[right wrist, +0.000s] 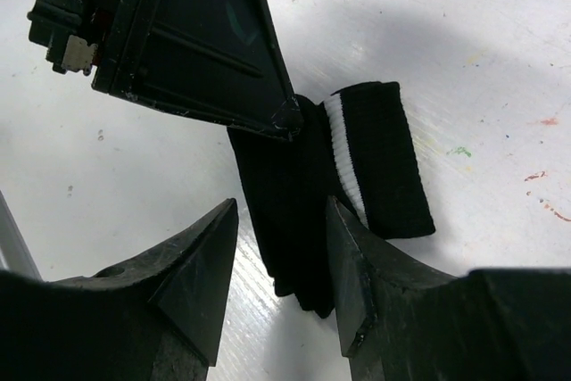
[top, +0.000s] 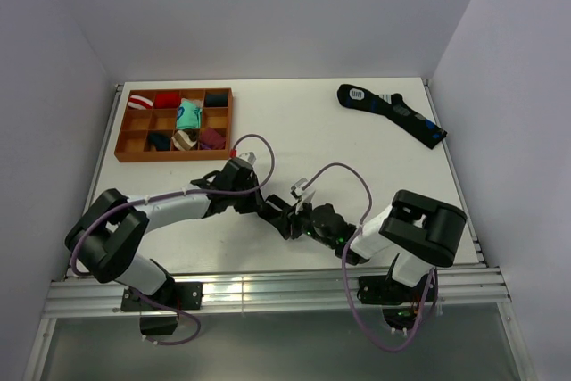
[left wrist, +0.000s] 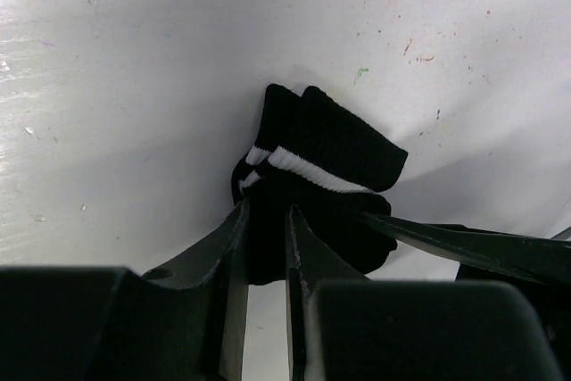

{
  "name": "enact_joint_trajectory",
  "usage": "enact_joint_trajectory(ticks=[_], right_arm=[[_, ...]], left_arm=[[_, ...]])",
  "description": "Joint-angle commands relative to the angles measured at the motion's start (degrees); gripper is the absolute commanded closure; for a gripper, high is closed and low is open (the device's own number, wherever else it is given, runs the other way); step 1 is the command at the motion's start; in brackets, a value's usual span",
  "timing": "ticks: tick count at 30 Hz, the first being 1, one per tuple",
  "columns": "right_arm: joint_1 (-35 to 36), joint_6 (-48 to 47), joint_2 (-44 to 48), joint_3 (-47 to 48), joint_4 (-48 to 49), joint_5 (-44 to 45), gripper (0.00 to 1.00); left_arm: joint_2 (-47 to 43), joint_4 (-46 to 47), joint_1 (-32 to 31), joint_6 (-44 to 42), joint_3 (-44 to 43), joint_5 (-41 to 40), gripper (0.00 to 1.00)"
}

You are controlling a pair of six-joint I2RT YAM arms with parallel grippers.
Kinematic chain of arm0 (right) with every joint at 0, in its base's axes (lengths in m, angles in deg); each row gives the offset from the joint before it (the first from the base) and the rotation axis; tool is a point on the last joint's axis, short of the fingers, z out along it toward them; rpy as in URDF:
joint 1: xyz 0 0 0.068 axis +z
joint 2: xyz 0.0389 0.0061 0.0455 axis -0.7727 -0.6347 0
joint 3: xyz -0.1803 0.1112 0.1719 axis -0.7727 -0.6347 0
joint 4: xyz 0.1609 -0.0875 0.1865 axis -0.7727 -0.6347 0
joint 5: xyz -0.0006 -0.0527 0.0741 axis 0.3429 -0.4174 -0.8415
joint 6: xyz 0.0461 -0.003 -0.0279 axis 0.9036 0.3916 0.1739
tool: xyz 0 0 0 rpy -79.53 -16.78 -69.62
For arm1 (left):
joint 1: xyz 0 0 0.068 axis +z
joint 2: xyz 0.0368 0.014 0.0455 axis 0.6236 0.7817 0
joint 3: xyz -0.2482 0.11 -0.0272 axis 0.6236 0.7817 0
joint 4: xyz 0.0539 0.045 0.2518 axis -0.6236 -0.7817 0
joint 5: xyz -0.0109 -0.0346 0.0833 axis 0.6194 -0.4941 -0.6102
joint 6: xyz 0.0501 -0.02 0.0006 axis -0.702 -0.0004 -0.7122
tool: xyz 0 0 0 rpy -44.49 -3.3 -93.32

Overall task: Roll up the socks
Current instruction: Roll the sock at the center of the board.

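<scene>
Closest to my left wrist camera are my left fingers (left wrist: 221,252), pressed almost together and pinching the near end of the black sock pair (left wrist: 335,149), which has a white stripe below the cuff. My right fingers (right wrist: 201,265) are spread. The same bundle lies between them on the tabletop (right wrist: 464,33), and I cannot tell if either one presses the fabric.

I judge that this roll is only partly made. The socks look folded over themselves, but the striped cuff end stands out loose and the bundle lies flat, not round. In the top view, the wooden tray (top: 169,157) at the far left holds rolled socks in several compartments, and some compartments look empty. A long dark sock with blue patches (top: 393,113) lies stretched out near the far right corner, not yet rolled. So I think some part of the work is done, one bundle is in hand, and at least that one remains.

For moving, the bundle sits in the near middle, close to the metal rail (top: 268,287) at the near edge, so I have little room toward myself. Both pairs of fingers crowd at one spot, tips very near each other. Toward the far side, between tray and long sock, the tabletop is bare.
</scene>
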Motion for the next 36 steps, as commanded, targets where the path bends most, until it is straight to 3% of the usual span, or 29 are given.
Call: enact_joint_trajectory(ticks=[1,28,36], right_arm=[[0.4,0.8,-3.0,-2.0,-5.3,1.6,0.48],[3.5,-0.8,-8.4,2.3,-12.1,8.0,0.47],[4.8,-1.1,-11.0,4.7,-15.1,9.6,0.57]], left_arm=[[2.2,-1.1,0.0,0.8,-1.0,1.0,1.0],[8.7,-9.8,6.0,-1.1,-11.3,12.2,1.0],[8.1,-9.8,7.0,-0.7,-10.9,15.0,1.0]])
